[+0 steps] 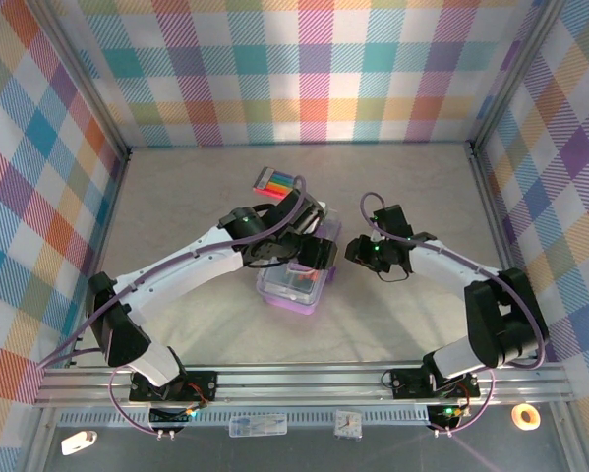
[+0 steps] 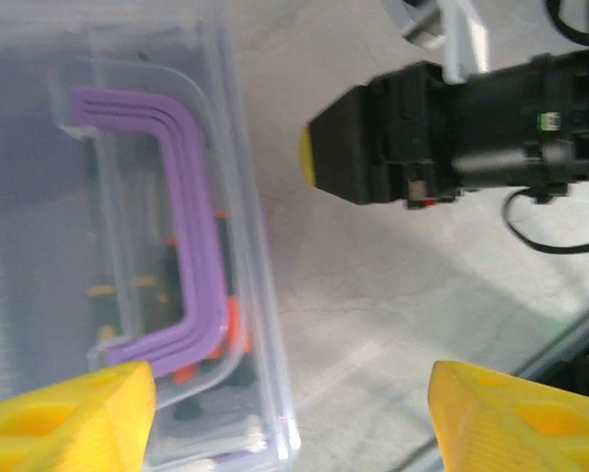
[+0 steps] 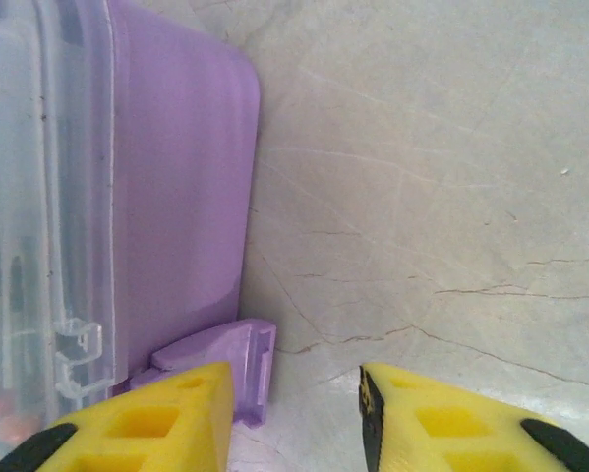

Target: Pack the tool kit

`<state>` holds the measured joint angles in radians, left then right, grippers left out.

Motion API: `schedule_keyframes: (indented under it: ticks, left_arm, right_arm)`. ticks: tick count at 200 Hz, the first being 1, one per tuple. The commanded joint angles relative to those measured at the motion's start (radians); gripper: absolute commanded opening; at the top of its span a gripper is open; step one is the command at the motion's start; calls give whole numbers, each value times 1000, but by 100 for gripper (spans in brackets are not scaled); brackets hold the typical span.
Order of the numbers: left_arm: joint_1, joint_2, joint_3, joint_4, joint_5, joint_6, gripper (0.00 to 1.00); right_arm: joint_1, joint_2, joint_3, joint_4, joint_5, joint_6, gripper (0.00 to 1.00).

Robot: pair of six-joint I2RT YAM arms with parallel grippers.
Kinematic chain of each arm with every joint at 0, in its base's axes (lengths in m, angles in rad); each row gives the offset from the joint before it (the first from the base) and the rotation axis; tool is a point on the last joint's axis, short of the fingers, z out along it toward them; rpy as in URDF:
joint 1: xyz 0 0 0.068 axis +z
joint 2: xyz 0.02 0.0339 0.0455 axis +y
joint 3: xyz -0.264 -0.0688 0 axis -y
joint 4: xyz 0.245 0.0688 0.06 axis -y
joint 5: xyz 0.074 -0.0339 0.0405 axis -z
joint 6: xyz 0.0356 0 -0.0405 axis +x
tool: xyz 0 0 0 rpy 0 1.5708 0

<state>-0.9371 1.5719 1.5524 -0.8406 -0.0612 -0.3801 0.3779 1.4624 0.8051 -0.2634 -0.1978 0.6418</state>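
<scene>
Pale marbled table (image 1: 422, 197); on it the purple tool kit box (image 1: 292, 290); rainbow marker pack (image 1: 274, 180) just beyond

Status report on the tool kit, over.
Left end effector open above kit. Right end effector open beside latch. Lid down, tools inside. Nothing blocking.

The tool kit (image 1: 292, 287) stands mid-way on the table (image 1: 176, 202), the left gripper (image 2: 294, 418) spread above it and the right gripper (image 3: 296, 418) hard by its right side, leaving a slim gap; the marker pack (image 1: 277, 181) crowds its far side; both far corners and the near edge lie open.
</scene>
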Motion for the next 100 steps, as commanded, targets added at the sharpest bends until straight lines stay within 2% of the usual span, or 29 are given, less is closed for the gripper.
schedule_keyframes:
  ticks: [1,14,27,54,80,100]
  left_arm:
    - [21,31,65,-122,-174,16,76]
    - [38,84,92,-181,-246,28,77]
    - [54,131,109,-203,-273,38,79]
    - [93,212,133,-208,-237,74,88]
    - [147,256,101,-160,-152,98,88]
    - [170,267,79,-146,-178,90,86]
  right_arm:
    - [-8,-42,2,-31,3,-35,45]
    - [-9,-60,-7,-35,7,-42,50]
    - [-10,-79,-17,-40,19,-50,55]
    - [-14,-111,-32,-41,3,-71,65]
    - [-16,-106,-31,-43,-69,-98,70]
    - [-19,-102,-38,-33,-107,-101,70]
